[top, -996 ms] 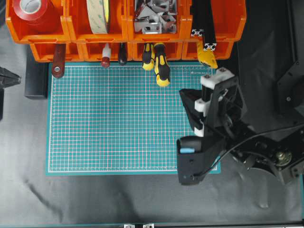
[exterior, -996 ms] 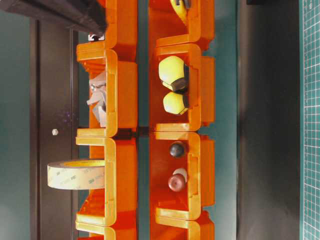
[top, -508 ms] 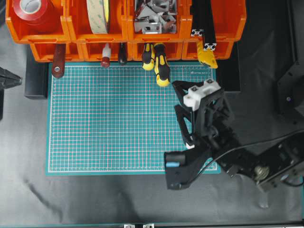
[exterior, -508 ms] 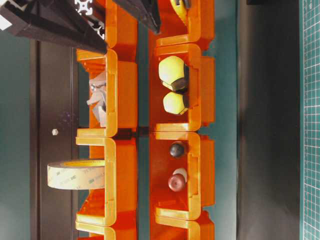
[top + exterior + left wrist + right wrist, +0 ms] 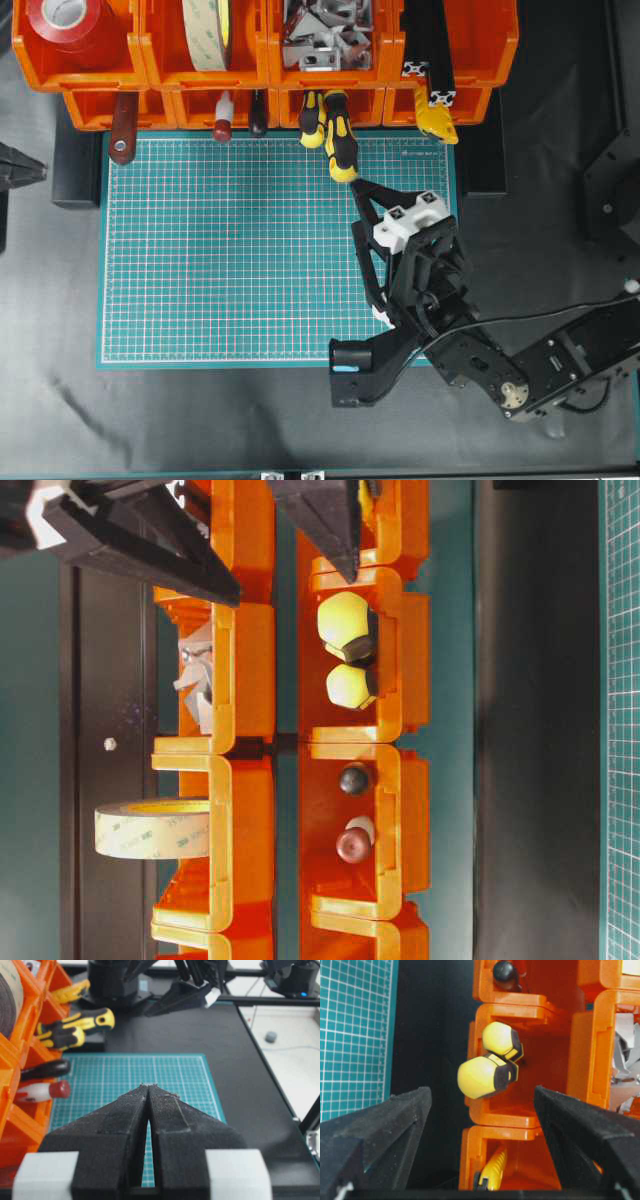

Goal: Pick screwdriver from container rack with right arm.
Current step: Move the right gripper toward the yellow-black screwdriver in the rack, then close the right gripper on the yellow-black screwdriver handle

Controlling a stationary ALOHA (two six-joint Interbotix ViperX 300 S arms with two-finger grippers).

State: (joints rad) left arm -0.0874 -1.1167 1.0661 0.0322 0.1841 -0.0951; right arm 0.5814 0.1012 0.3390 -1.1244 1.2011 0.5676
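The orange container rack [image 5: 160, 75] runs along the far edge. The screwdriver [image 5: 340, 150], with a yellow-and-black handle, sticks out of a lower bin over the mat, next to a shorter one [image 5: 312, 118]. My right gripper [image 5: 357, 205] hovers just in front of it, open and empty, turned on its side. In the right wrist view the screwdriver's handle end [image 5: 479, 1077] sits between the spread fingers of the right gripper [image 5: 482, 1092], still some way ahead. The left gripper [image 5: 150, 1086] is shut on nothing, at the left edge [image 5: 20, 165].
A green cutting mat [image 5: 230, 260] covers the table. Upper bins hold a red tape roll [image 5: 70, 25], beige tape [image 5: 205, 30], metal brackets [image 5: 320, 35] and a black extrusion [image 5: 430, 50]. Lower bins hold red-handled tools [image 5: 125, 125] and a yellow knife [image 5: 437, 120].
The right arm has swung left across the mat and a little lower. Its fingers have come further into the table-level view. The left gripper has stayed still.
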